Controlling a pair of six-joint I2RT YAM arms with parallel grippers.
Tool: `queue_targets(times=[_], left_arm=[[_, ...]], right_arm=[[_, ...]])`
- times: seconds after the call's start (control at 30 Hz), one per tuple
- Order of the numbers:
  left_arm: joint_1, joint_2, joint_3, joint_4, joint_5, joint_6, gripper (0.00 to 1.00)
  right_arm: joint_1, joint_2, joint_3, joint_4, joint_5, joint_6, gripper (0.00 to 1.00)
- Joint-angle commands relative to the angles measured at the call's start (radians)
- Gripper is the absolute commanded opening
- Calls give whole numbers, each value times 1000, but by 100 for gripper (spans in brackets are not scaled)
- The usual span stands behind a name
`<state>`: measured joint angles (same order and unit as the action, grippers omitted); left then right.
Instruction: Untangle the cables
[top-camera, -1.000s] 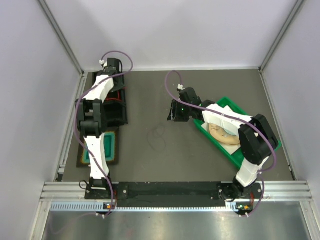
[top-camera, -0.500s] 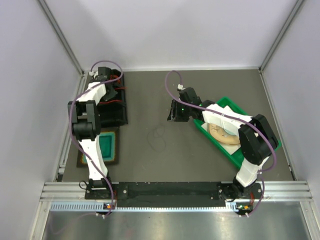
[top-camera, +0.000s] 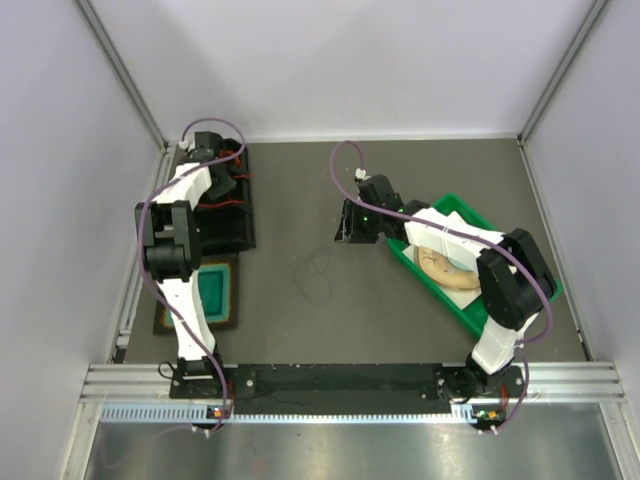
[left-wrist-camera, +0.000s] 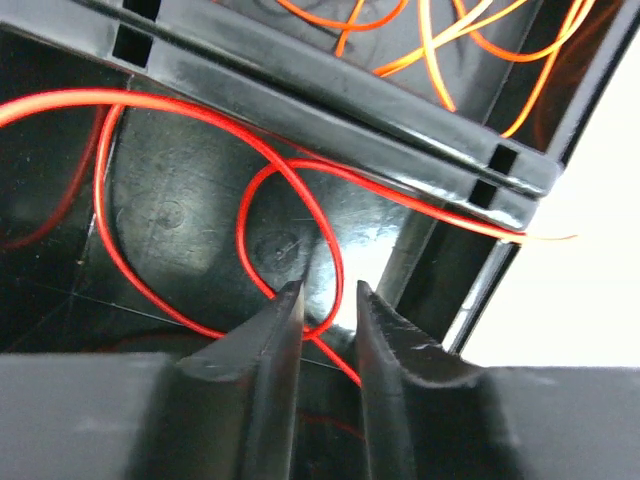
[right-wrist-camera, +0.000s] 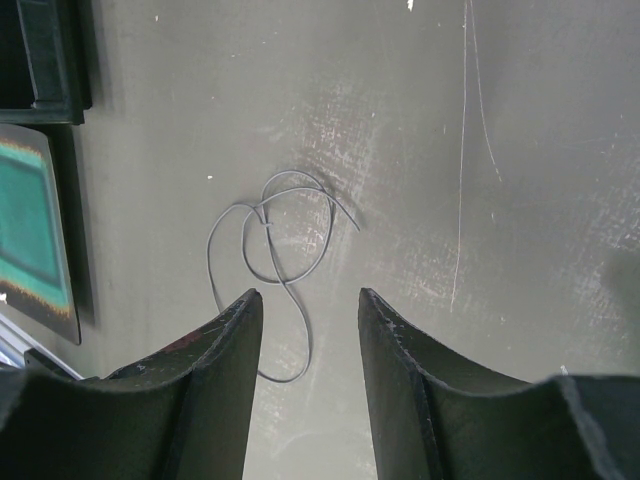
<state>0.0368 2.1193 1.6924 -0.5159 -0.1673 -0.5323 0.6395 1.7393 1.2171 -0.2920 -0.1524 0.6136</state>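
Left gripper: at 10 o'clock on the bench, down inside the black tray. Jaws parted by a narrow gap only. An orange-red cable lies looped on the compartment floor. The lower arc of its loop passes through the gap between the fingers; cannot tell if it touches them. More orange cables are tangled in the next compartment, beyond the divider wall.

Right gripper: above the bench just past centre, toward 1 o'clock. Jaws part open, nothing between them.

Dark cable: thin, lying flat on the bare bench near centre, in overlapping loops that cross themselves. It is apart from both grippers and well apart from the black tray.

Also noted: green tray at 3 o'clock, under the right arm; teal pad at 8 o'clock.
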Motion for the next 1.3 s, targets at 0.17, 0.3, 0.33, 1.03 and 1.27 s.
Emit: queue_targets(times=[0.17, 0.3, 0.33, 1.03, 1.27], left_arm=[[-5, -142, 84, 10, 38, 49, 48], [-24, -186, 108, -10, 42, 92, 55], [-29, -194, 115, -25, 34, 101, 55], [-192, -349, -63, -157, -205, 603, 63], [-193, -268, -31, -213, -221, 585, 63]], right_arm=[[11, -3, 4, 27, 2, -2, 43], [12, -6, 4, 25, 2, -2, 43], [11, -7, 2, 25, 2, -2, 43], [31, -6, 9, 28, -1, -2, 43], [32, -6, 9, 22, 7, -6, 43]])
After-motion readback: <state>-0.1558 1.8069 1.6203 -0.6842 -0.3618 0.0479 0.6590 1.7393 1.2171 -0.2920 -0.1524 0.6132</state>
